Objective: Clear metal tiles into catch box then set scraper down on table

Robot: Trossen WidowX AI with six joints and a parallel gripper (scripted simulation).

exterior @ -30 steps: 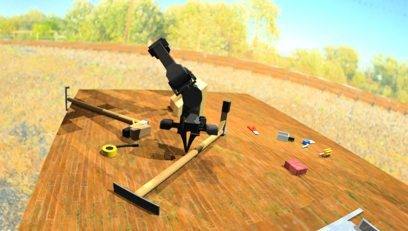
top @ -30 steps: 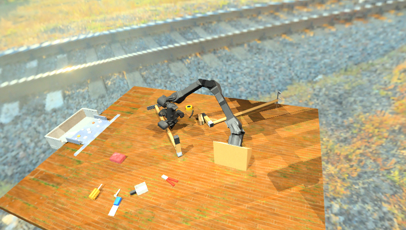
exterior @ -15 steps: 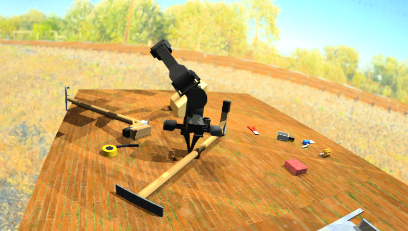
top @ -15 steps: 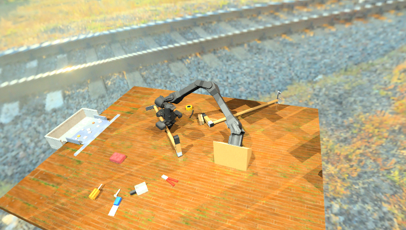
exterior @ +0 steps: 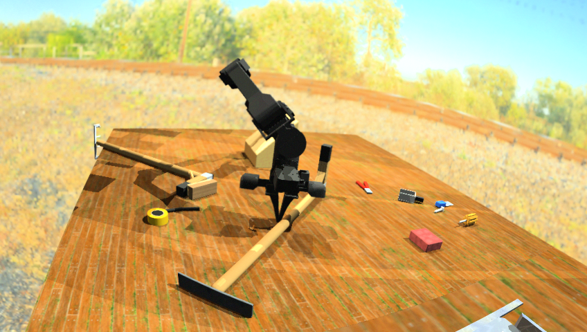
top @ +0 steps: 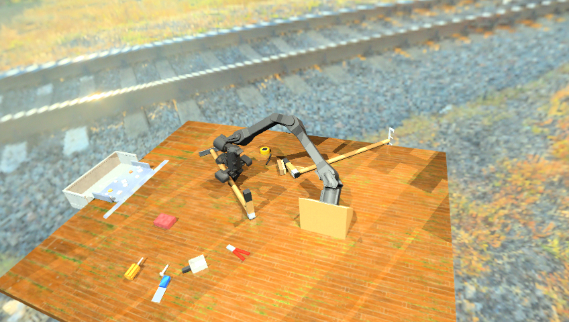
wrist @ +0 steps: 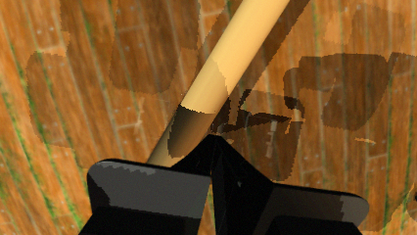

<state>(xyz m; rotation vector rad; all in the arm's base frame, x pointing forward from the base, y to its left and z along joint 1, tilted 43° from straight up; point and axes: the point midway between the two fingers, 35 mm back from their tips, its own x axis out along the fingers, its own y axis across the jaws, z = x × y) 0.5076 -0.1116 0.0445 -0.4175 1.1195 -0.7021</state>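
The long scraper lies on the table, with its dark blade at the far end and an upright black-tipped grip at the near end. My gripper is shut and empty, pointing down close to the middle of the handle; whether it touches is unclear. In the top view its body hides the tips. Several small white and orange tiles lie on the steel plate. The pale catch box adjoins the plate's far side.
A second long-handled tool with a pale hooked head, a wooden block and a yellow tape lie beside the arm. A red block and red-handled pliers lie on the other side.
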